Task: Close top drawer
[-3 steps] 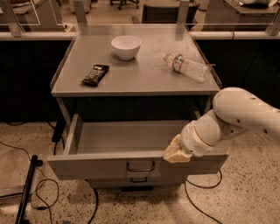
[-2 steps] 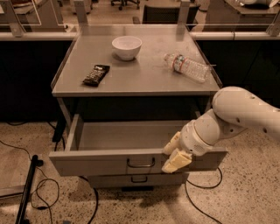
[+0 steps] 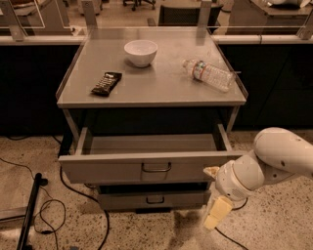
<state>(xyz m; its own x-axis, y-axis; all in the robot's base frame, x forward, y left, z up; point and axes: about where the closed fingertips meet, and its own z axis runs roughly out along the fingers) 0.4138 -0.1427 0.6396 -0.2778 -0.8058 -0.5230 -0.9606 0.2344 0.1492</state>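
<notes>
Gripper sits low at front-rt, jaws spread wide, holding nothing. Upper finger is by the rt end of the top drawer front, contact unclear; the other points floorward. White arm bends in from rt. Drawer's pulled well out. On the cabinet top beyond: dark packet, white bowl, plastic bottle on its side.

Speckled floor lay under dim warm light, with black cables trailing near left. Dark panels flanked the counter, and a chair stood far behind. The tool hung near right.
</notes>
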